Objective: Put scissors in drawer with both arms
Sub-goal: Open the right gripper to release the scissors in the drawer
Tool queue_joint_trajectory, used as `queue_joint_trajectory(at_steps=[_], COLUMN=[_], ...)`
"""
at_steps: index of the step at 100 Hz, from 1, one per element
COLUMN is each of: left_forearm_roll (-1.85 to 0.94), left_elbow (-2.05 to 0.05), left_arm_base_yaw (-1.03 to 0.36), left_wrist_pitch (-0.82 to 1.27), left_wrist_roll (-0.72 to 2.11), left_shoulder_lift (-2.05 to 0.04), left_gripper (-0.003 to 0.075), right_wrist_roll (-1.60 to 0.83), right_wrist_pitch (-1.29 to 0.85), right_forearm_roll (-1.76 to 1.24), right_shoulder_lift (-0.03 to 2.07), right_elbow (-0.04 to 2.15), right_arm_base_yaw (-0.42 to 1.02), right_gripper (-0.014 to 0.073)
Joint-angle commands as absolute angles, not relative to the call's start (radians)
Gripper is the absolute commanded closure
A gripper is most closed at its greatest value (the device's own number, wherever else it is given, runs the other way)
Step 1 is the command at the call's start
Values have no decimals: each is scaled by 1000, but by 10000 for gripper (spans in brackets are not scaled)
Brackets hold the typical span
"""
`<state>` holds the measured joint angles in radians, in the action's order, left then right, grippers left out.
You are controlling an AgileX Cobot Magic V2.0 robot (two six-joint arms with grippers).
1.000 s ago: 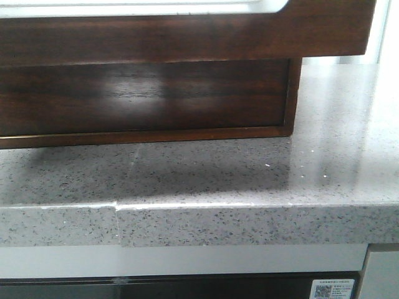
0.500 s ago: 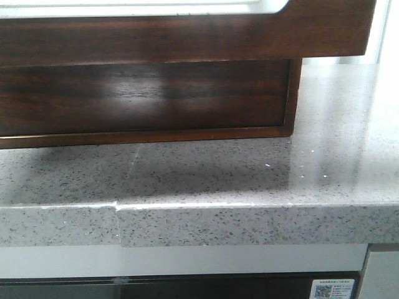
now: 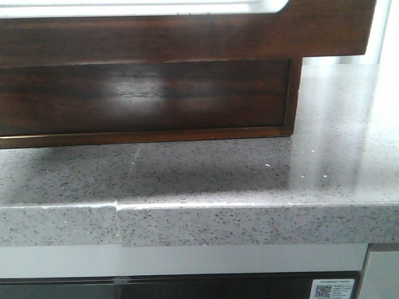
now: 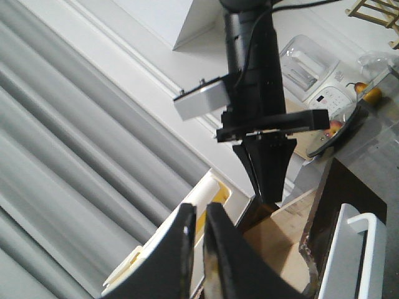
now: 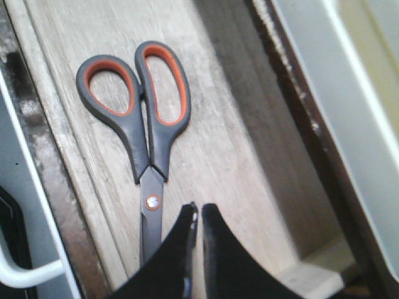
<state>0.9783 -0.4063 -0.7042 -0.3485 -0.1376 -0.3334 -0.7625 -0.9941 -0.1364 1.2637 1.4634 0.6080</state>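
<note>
The scissors with dark grey plastic handles and orange-lined oval finger loops lie flat on the pale, rough-grained wooden floor of the wide dark brown glossy drawer, in the left half of the right wrist view. The loops point to the upper left of that frame and the grey blades run down toward the lower edge, where they pass behind the right gripper. The pivot shows as a small round dot with an orange ring. The tapering black fingers of the right gripper are almost together, with only a thin slit between them, and they hold nothing; the scissors are just beside them.

In the left wrist view the left gripper also has its dark fingers nearly closed on nothing, low in the frame. The right arm hangs in the centre of this picture, pointing down into the drawer.

In the front view the dark drawer front crosses the top of the frame, smooth and shiny, above a wooden box frame. This stands on a speckled grey stone countertop with a thick polished edge.
</note>
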Motion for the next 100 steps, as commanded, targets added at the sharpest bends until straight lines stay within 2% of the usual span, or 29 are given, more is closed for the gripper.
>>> queue_joint_trajectory(at_steps=[1, 35, 61, 86, 100], left_forearm_roll=[938, 890, 819, 665, 639], left_elbow=[-441, -441, -404, -285, -224], left_arm_base_yaw=[-712, -712, -712, -712, -712], left_wrist_pitch=[-343, -168, -80, -161, -183], left_wrist_roll=[-208, -473, -488, -488, -488], left_shoulder_lift=[-317, -187, -108, -49, -26], left_gripper=[742, 742, 742, 742, 742], right_wrist_roll=[-753, -693, -673, -617, -617], right_wrist_pitch=[-950, -926, -748, -472, -412], right_forearm_roll=[-127, -137, -143, -157, -157], right_shoulder_lift=[1186, 1008, 809, 571, 446], right_elbow=[1498, 1443, 1193, 884, 747], right_arm_base_yaw=[594, 592, 592, 592, 592], right_gripper=[655, 655, 655, 655, 655])
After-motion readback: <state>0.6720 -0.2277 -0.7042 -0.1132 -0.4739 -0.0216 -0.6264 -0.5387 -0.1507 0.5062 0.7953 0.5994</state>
